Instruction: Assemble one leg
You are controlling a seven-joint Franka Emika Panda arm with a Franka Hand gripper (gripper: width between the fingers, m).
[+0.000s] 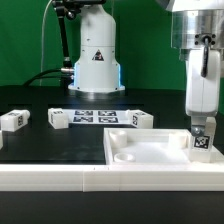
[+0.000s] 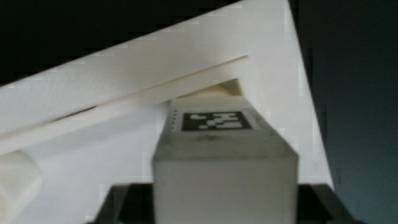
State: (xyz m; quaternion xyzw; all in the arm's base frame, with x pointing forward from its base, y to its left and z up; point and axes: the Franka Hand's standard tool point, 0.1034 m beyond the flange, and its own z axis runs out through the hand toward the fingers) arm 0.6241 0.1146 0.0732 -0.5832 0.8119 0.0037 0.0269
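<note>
Right then, the gripper (image 1: 203, 133) was clamped on a leg (image 1: 203, 139) (tag facing out), holding it upright at the panel's (image 1: 150, 150) corner, on the exterior view's right.

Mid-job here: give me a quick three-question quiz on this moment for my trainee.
1. True or false: the end effector holds a leg upright over the white panel.
2. Over which of the panel's corners is that leg? A) near, exterior view's left B) near, exterior view's right
3. How many other legs lie loose on the table?

Key: 1 true; 2 B; 3 three: and.
</note>
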